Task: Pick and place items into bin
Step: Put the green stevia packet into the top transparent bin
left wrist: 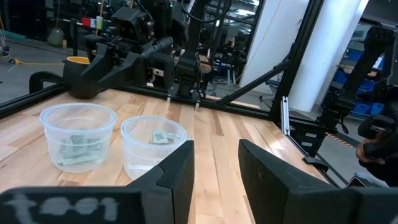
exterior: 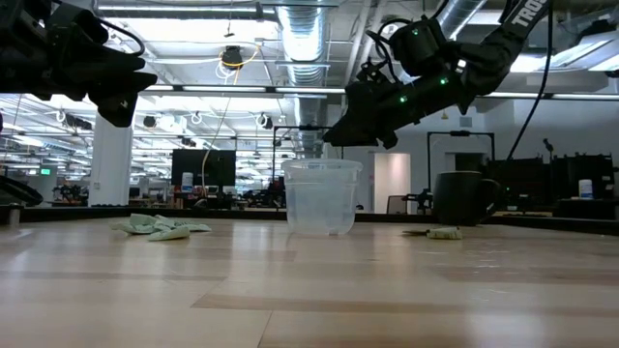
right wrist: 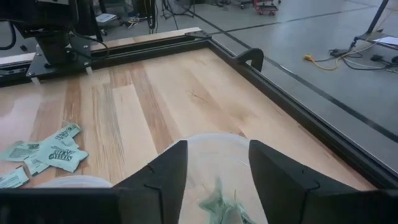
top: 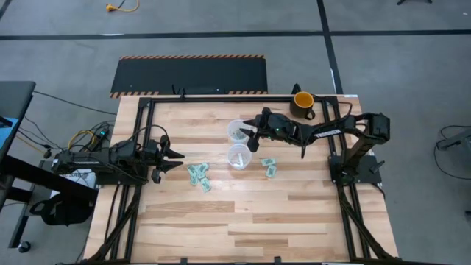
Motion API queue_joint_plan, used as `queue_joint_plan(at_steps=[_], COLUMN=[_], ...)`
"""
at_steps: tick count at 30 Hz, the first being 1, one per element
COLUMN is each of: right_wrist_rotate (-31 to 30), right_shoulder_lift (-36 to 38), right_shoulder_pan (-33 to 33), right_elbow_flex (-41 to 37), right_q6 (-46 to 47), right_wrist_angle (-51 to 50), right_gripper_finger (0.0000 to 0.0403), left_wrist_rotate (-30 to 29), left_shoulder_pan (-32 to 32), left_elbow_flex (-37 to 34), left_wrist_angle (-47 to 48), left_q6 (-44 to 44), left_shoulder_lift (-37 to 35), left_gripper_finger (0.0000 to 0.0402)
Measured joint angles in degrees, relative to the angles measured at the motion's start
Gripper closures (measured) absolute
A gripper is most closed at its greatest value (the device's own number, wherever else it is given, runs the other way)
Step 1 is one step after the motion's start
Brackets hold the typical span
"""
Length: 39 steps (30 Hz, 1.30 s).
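1. Table (top: 243,221): a light wooden butcher-block top in a black frame stood on grey concrete floor; a black mat with striped edges (top: 190,75) lay beyond its far edge. The low view showed an open hall with ceiling ducts behind.
2. Right gripper (top: 249,137): held over the far clear cup (top: 238,131), fingers spread; a green packet (right wrist: 219,205) lay in the cup below them.
3. Left gripper (top: 174,160): raised off the table at the left side, fingers apart, holding nothing.
4. Dark mug (top: 303,104): yellow inside, near the far right corner.
5. Near clear cup (top: 239,156): just beside the far cup, with a packet inside.
6. Loose packets: small, crumpled, green-and-white; one cluster (top: 199,177) lay left of the cups, two (top: 268,166) to their right.
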<state>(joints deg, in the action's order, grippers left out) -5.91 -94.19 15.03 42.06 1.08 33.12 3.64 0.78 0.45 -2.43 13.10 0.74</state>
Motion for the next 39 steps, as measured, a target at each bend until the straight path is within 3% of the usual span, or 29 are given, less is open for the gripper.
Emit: queue_joint_plan(at_steps=[8,25,30,39], right_wrist_rotate=[0.0,0.0,0.1,0.4], right_shoulder_lift=[1.3,16.8,17.0,11.6], right_shoulder_pan=[0.0,-2.4,-6.2,-11.9], right_elbow_flex=[0.1,0.0,0.0,0.0], right_q6=[0.4,3.7,5.5,13.6], right_wrist_angle=[-2.8,-39.6,-46.2,-47.8], right_gripper_finger=[0.0219,0.0250,0.0241,0.0237], left_wrist_rotate=[0.0,0.0,0.0,0.0], left_shoulder_pan=[0.0,0.0,0.0,0.0], left_elbow_flex=[0.0,0.0,0.0,0.0], left_wrist_angle=[0.0,0.0,0.0,0.0], left_q6=[0.0,0.0,0.0,0.0], left_shoulder_lift=[0.0,0.0,0.0,0.0], left_gripper_finger=[0.0288,0.0288,0.0287,0.0287])
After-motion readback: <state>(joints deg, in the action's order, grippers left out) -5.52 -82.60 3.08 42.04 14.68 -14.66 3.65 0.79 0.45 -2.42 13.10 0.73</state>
